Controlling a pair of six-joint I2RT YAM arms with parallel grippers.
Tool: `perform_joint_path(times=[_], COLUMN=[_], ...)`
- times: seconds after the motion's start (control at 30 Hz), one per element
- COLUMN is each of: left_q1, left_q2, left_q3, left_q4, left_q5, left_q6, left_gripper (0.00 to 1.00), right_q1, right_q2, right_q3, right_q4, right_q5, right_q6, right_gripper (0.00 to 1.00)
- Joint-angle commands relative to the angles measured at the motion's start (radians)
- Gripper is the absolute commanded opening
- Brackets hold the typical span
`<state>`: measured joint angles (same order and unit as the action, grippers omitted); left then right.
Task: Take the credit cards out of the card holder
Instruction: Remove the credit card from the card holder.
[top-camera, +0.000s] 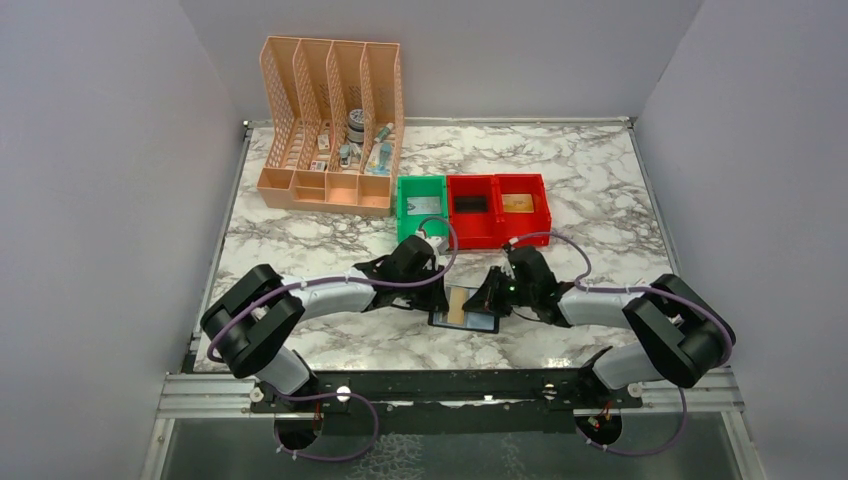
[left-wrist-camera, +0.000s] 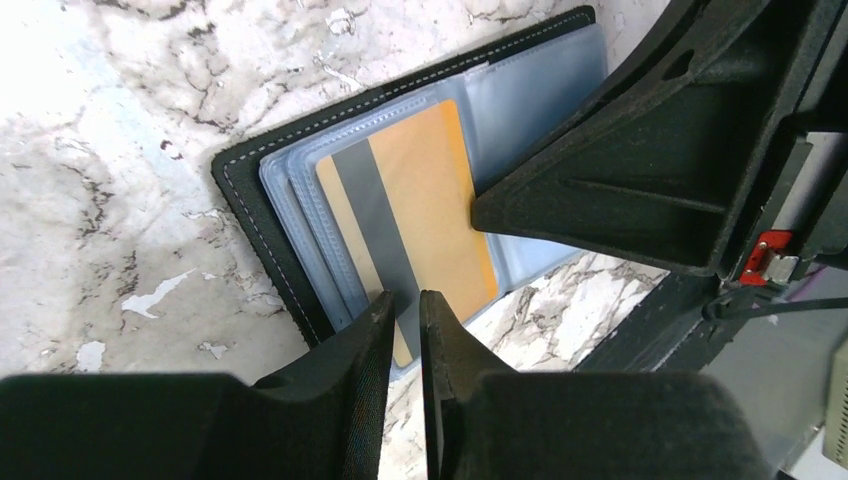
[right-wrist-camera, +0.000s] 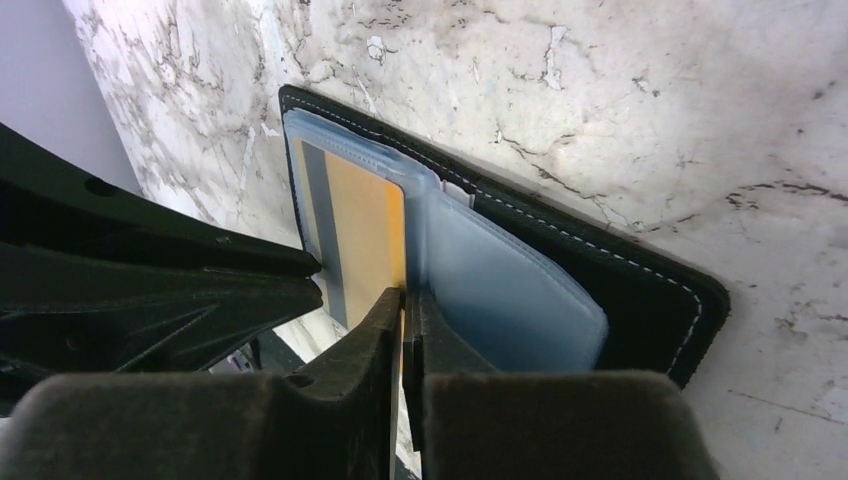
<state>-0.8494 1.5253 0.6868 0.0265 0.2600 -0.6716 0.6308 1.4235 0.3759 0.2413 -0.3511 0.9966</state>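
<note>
The black card holder (top-camera: 484, 324) lies open on the marble near the front edge, between both grippers. A tan credit card (left-wrist-camera: 425, 200) with a grey stripe sits in the clear sleeve on its left half (right-wrist-camera: 360, 225). My left gripper (left-wrist-camera: 405, 297) hovers over the card's near edge, its jaws a narrow gap apart with nothing between them. My right gripper (right-wrist-camera: 405, 295) is closed at the card's inner edge by the fold, and an orange sliver shows between its jaws. One of its fingers (left-wrist-camera: 620, 170) crosses the left wrist view. In the top view the grippers (top-camera: 437, 298) (top-camera: 492, 298) flank the card.
A peach lattice file organizer (top-camera: 330, 130) stands at the back left. To the right of its front end are a green bin (top-camera: 402, 210) holding a pale card and two red bins (top-camera: 548, 205). The right-hand red bin holds a tan card (top-camera: 517, 203). Grey walls enclose the table.
</note>
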Motion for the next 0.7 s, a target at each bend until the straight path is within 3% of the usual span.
perform_joint_path(times=[0.0,0.23,0.33,0.57,0.67], left_q1=[-0.006,-0.010,-0.013,-0.025,-0.028], left_q2=[0.026,0.043,0.045,0.051,0.042], left_q3=[0.027,0.035,0.034,0.044,0.043], left_q4=[-0.105,-0.127,-0.132,-0.166,-0.179], left_q5=[-0.121,-0.132,-0.135,-0.155,-0.176], left_q6=[0.036,0.049,0.050,0.064,0.062], left_gripper=[0.19,0.23,0.25,0.25,0.27], right_q1=[-0.017,-0.028,-0.028,-0.028,-0.033], right_q2=[-0.006,0.017,0.037,0.062,0.012], right_q3=[-0.019,0.030,0.039,0.047,0.048], right_q4=[0.042,-0.015,-0.017,0.003,-0.049], right_q5=[0.005,-0.037,-0.048,-0.087,-0.032], right_q6=[0.014,-0.019,-0.032,-0.072,-0.103], right_gripper=[0.05,0.21,0.22,0.02,0.01])
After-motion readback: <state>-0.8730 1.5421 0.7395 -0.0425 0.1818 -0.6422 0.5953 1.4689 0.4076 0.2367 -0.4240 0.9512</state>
